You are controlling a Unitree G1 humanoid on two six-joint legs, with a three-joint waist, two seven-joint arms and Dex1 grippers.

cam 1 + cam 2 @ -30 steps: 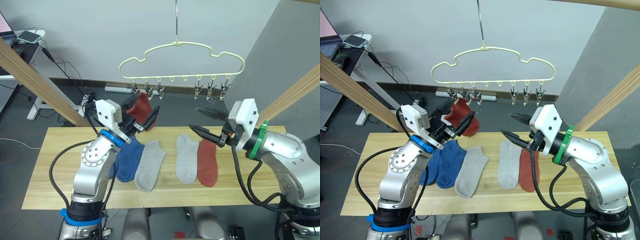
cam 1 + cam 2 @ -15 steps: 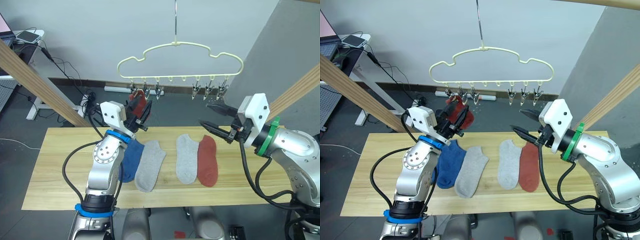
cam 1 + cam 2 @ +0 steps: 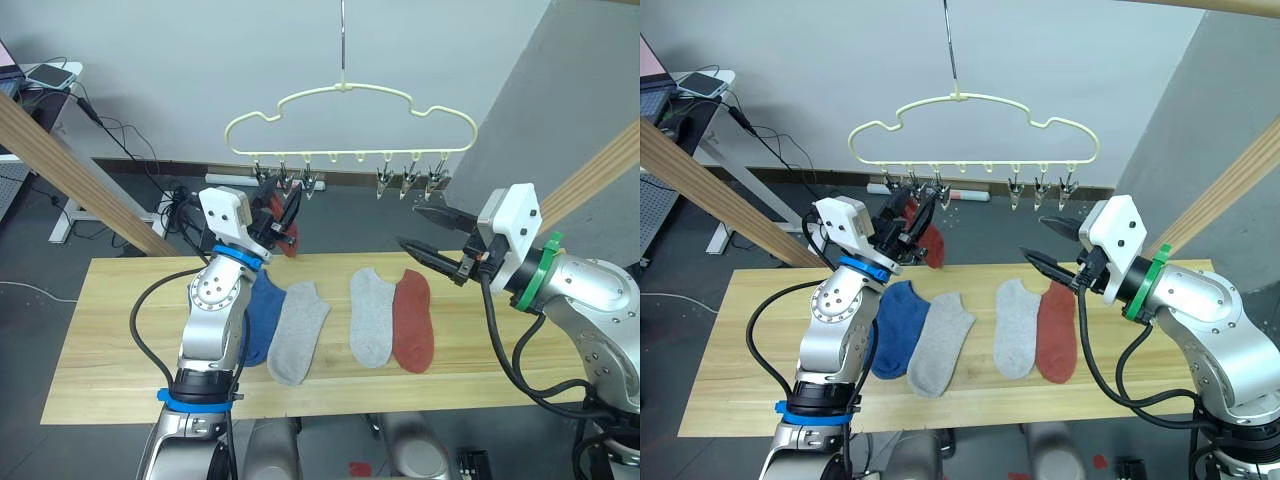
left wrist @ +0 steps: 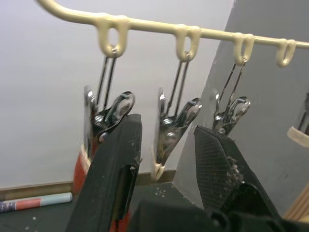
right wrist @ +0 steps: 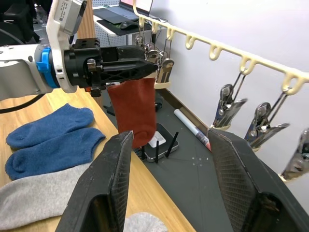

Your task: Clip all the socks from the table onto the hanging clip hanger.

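The cream clip hanger hangs over the table. A rust red sock dangles from its leftmost clip. My left gripper is raised to the clip row and open, and the second clip sits between its fingers. On the planks lie a blue sock, a second blue one half behind my left arm, two grey socks and a red sock. My right gripper hovers open and empty above the red sock, below the hanger's right clips.
Slanted wooden poles rise at the left and right of the table. Behind the table's left end, a desk carries a phone. Cables lie on the dark floor beside it.
My left gripper has shifted a little beside the hanging red sock at the clip row. My right gripper has drawn back a little to the right. The hanger has swung slightly left.
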